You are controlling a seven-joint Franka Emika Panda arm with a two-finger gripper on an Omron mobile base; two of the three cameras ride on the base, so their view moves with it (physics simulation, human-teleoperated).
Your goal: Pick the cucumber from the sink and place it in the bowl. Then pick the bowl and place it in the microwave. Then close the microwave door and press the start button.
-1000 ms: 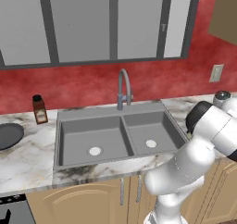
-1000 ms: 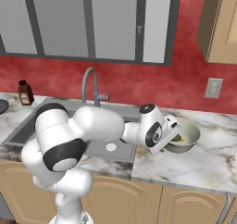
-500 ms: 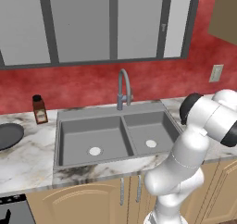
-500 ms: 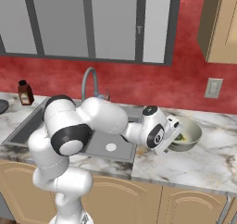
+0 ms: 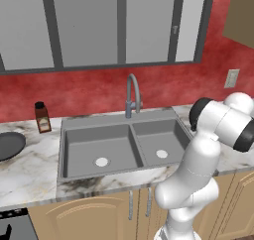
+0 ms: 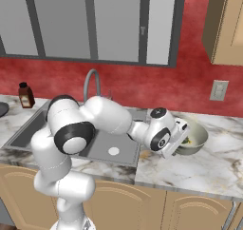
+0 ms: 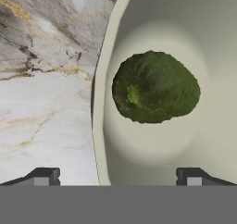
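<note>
Since a second ago the arm's elbow has swung upward and the wrist has turned over the bowl, which sits on the marble counter right of the sink. From the hand camera, the gripper hovers above the bowl's rim with its jaws spread wide and nothing between them (one tip over the counter, one over the bowl). Inside the cream bowl lies the cucumber, dark green and resting on the bottom.
</note>
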